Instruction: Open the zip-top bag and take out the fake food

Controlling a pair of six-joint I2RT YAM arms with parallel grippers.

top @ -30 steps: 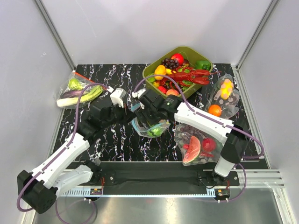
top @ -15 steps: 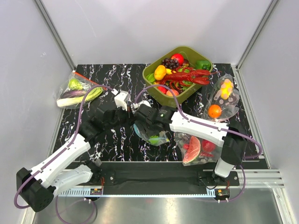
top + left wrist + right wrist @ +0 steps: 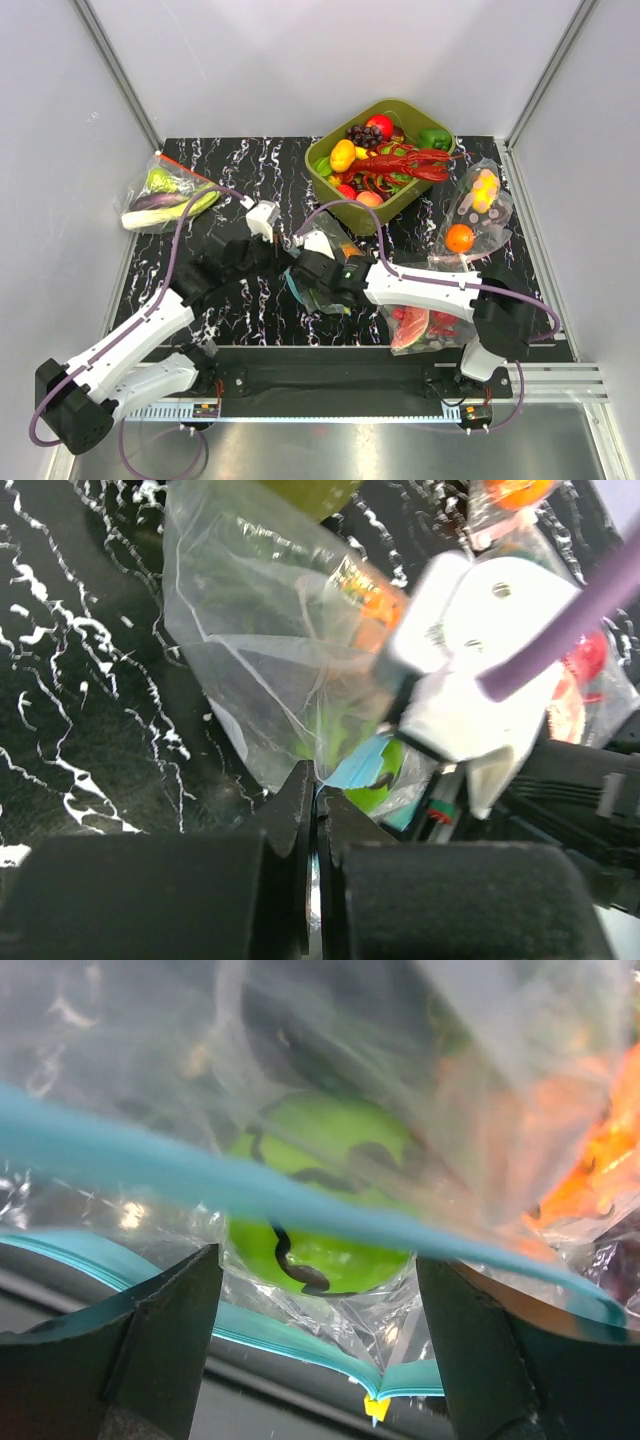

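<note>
The right arm has come down to the bag the left one holds; it hangs between them at mid-table. The left gripper is pressed together, pinching the plastic by the mouth. The right gripper is spread around the parted teal strip. The mouth looks open, but the green ball is not yet out.

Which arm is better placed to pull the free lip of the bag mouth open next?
Right. The right fingers stand open astride the blue zip strip of the bag, a green ball inside. The left fingers are shut on the plastic, holding it.
</note>
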